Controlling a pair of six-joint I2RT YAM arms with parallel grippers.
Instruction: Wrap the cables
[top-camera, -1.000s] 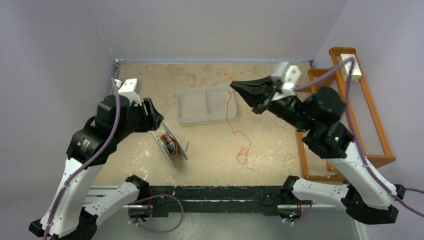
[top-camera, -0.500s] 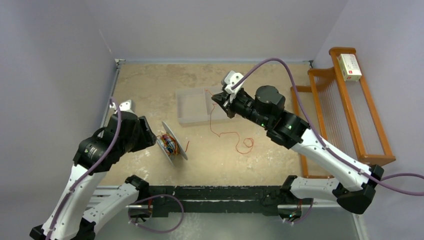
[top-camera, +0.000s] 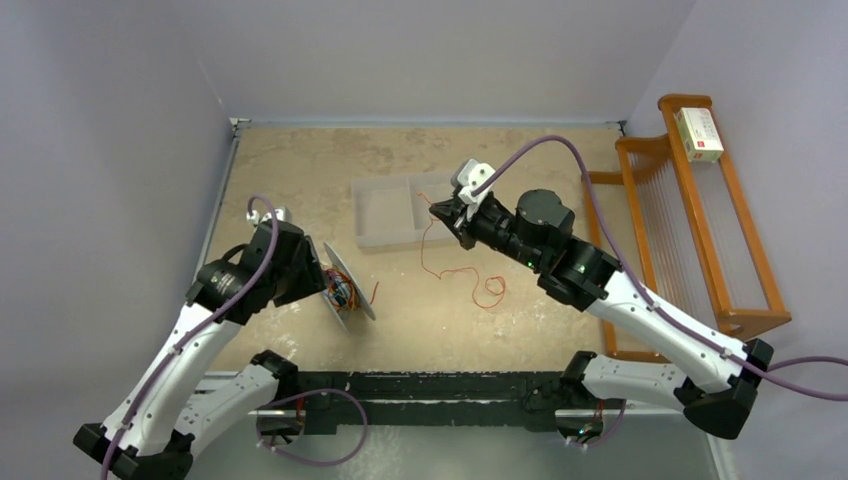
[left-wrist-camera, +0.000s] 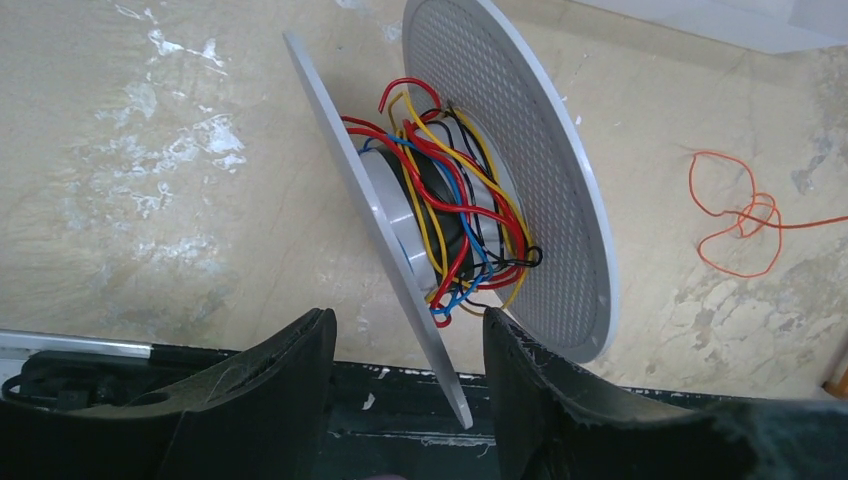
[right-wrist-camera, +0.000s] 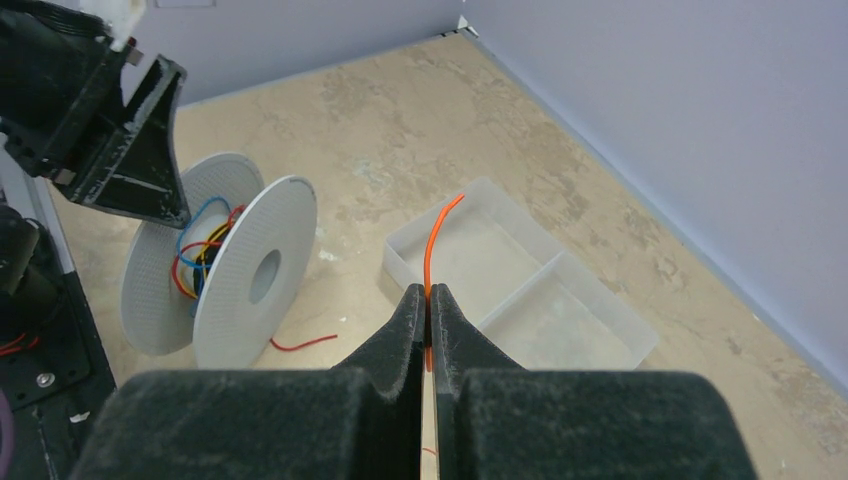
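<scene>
The grey double-disc spool stands on edge at the left, with red, yellow, blue and black wires wound on its hub. My left gripper is open just left of it; the near disc's rim lies between the fingers without touching. My right gripper is shut on the thin orange cable above the tray's right compartment. The cable hangs down to the table and ends in loose loops, which also show in the left wrist view.
A clear two-compartment tray lies behind the spool. A short red wire end sticks out by the spool's base. A wooden rack with a small box stands along the right wall. A black rail runs along the near edge.
My right gripper swung left and down to the tray with the cable, its loops staying in about the same place. My left arm lowered and closed in on the spool's near disc.
</scene>
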